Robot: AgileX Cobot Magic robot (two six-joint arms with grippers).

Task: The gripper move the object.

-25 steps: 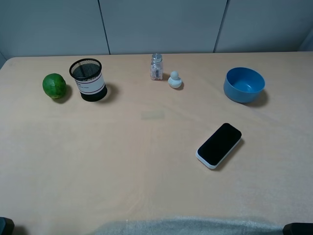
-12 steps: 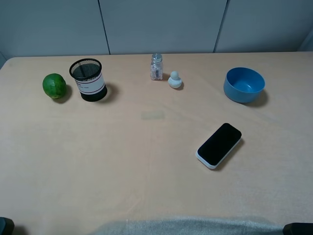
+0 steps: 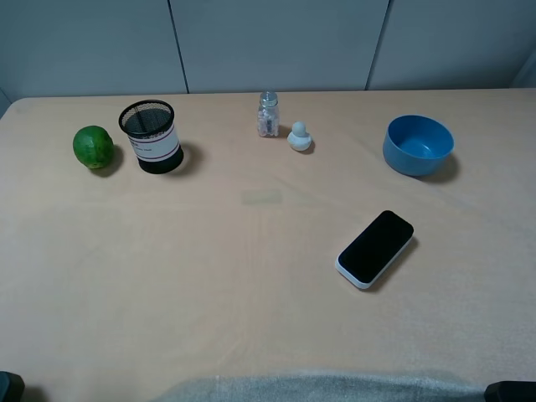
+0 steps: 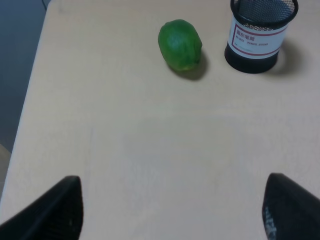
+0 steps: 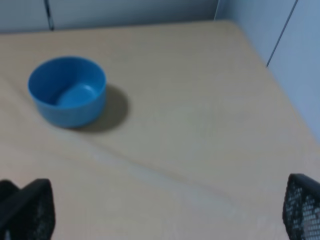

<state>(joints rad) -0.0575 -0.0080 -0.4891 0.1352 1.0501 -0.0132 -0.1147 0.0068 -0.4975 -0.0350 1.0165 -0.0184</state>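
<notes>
The object, a tiny pale white-bluish snowman-like figurine (image 3: pixel 299 136), stands upright at the back middle of the table, just right of a clear glass shaker (image 3: pixel 268 115). It does not show in either wrist view. My left gripper (image 4: pixel 170 215) is open and empty, its black fingertips (image 4: pixel 50 210) wide apart over bare table near the left front. My right gripper (image 5: pixel 165 210) is open and empty too, its fingertips (image 5: pixel 302 205) wide apart near the right front. Both grippers are far from the figurine. Only dark corners of the arms show in the exterior view.
A green lime (image 3: pixel 93 146) and a black mesh pen cup (image 3: pixel 152 136) stand at the back left; both show in the left wrist view, lime (image 4: pixel 180 44) and cup (image 4: pixel 260 32). A blue bowl (image 3: pixel 418 145) sits back right. A black phone (image 3: pixel 376 248) lies right of centre.
</notes>
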